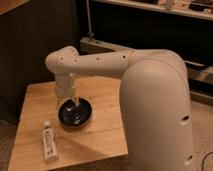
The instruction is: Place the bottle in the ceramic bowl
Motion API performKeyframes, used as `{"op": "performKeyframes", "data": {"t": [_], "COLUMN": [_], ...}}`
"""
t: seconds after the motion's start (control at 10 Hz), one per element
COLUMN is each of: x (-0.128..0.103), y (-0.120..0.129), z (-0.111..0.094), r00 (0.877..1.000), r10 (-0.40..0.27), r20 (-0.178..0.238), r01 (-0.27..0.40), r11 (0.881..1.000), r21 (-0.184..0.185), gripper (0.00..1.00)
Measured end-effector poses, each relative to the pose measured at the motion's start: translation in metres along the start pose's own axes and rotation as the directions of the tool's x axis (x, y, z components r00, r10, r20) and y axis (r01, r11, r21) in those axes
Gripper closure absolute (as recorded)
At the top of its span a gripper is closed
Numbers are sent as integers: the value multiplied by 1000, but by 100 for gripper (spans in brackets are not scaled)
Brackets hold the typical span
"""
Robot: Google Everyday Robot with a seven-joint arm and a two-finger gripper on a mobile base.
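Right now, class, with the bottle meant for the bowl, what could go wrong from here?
1. The hand hangs high over the bowl; dipping too early toward the bottle could clip the rim and shove the bowl.
2. The bottle lies flat near the table edge; a poor grasp might push it off.

a light wooden table [100, 140] stands before a dark cabinet [35, 45], shelf [140, 6] behind.

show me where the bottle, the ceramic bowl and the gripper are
bottle [50, 144], camera view, on its label
ceramic bowl [86, 113], camera view, inside right wall
gripper [71, 103], camera view, lower end, above the bowl
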Motion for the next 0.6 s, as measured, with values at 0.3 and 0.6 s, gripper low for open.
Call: {"op": "performKeyframes", "data": {"t": [0.3,0.6], "x": [31,53], "y": [62,108], "z": [28,55], "r00": [998,994], "r10": [-65,-112], "r20": [-5,-9], "r01": [65,112], "r11": [998,994], "r21": [13,-18], "gripper": [35,35]}}
